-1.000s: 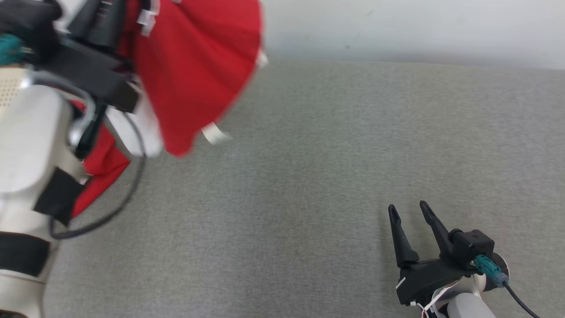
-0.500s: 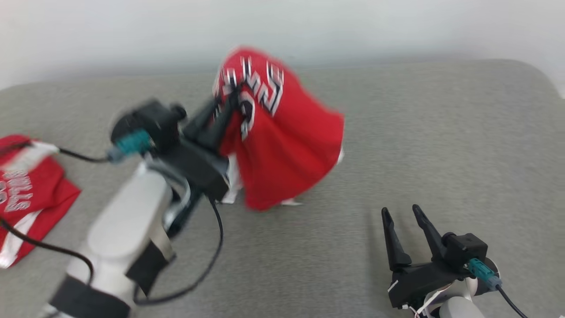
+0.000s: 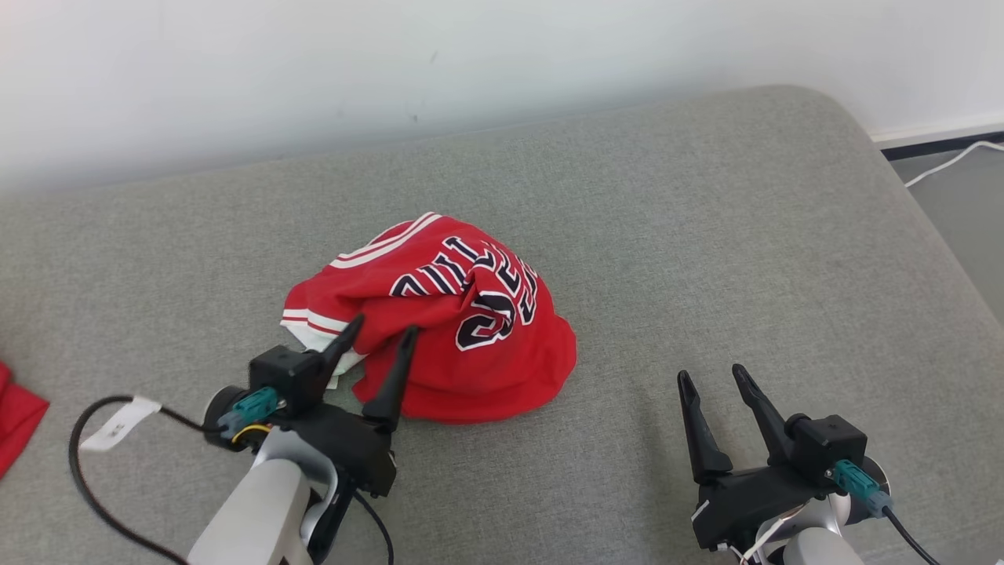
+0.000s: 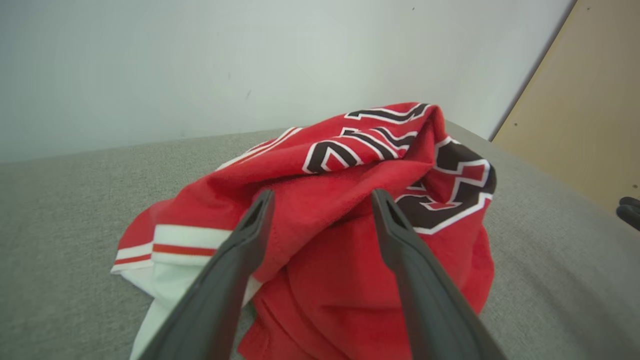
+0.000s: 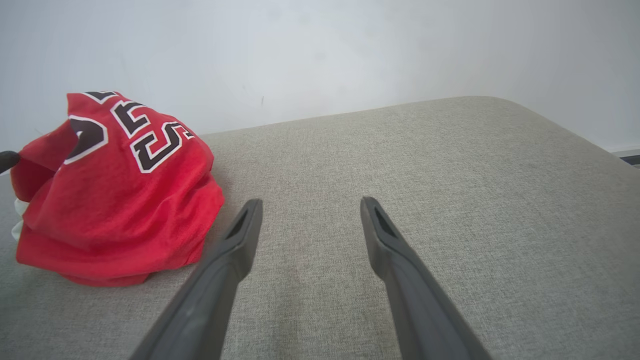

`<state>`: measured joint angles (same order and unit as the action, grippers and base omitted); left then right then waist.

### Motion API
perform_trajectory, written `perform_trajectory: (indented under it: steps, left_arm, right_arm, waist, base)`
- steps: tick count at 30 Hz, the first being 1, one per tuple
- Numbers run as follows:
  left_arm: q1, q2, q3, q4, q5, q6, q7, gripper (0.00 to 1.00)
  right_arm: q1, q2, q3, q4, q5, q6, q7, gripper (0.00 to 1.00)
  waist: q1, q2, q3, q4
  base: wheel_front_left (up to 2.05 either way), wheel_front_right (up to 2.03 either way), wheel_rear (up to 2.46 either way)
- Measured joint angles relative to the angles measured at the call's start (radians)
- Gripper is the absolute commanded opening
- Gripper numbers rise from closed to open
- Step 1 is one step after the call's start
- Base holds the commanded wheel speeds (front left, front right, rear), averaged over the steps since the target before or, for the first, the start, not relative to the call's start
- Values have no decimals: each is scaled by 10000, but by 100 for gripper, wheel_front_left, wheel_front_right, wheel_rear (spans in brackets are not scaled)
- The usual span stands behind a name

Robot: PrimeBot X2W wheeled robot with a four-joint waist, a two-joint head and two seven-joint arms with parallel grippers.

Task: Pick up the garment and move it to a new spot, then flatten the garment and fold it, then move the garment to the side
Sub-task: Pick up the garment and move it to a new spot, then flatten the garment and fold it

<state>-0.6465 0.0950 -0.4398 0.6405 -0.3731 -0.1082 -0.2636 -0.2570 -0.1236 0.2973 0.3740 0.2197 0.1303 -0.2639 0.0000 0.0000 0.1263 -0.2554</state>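
Covering most of the head view: grey fabric cushion [image 3: 706,235], rounded corner at far right, pale wall [image 3: 314,63] behind it. Strip of floor [image 3: 969,220] past the right edge, white cord [image 3: 949,161] lying on it.

Red garment [image 3: 486,361] sits crumpled in a heap near the cushion's middle, slightly left. Black-and-white lettering faces up, white and red striped trim at its left side. Not flattened, not folded.

Left gripper [image 3: 384,326] is at the heap's near-left edge, jaws spread wide, nothing clamped. In the left wrist view the fingers [image 4: 240,260] frame a raised fold of the cloth; contact cannot be told.

Right gripper [image 3: 711,372] is also wide open and empty, over bare cushion, well apart from the garment on its left.

Second red cloth [image 3: 16,416] is cut off by the left edge. Black cable [image 3: 78,479] loops beside the left arm, with a white tag [image 3: 118,420] on it.
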Motion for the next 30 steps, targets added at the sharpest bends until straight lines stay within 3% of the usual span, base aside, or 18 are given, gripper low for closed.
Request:
perform_trajectory:
  steps: [7,15,23,30]
  left_arm:
    - [1429,-81,1590,-1417,1281,502,-2,100]
    - [2658,-29,2665,-2633,2305,481,-2,100]
    - [4107,-180,4048,-4203,2612,585,-2,100]
    - [5437,-357,4863,-4715,2878,763,-2,100]
  right_arm:
    - [8,44,75,-81,0,0,0,100]
    - [41,50,224,-178,-2,0,0,100]
    - [220,58,449,-151,2,0,0,100]
    - [322,77,508,-115,2,0,0,100]
  waist:
    - [0,0,-108,365]
    - [0,0,-244,960]
    - [0,0,-474,1723]
    - [-1,-1,-750,2275]
  base:
    - [0,0,0]
    - [0,0,0]
    - [0,0,0]
    - [0,0,0]
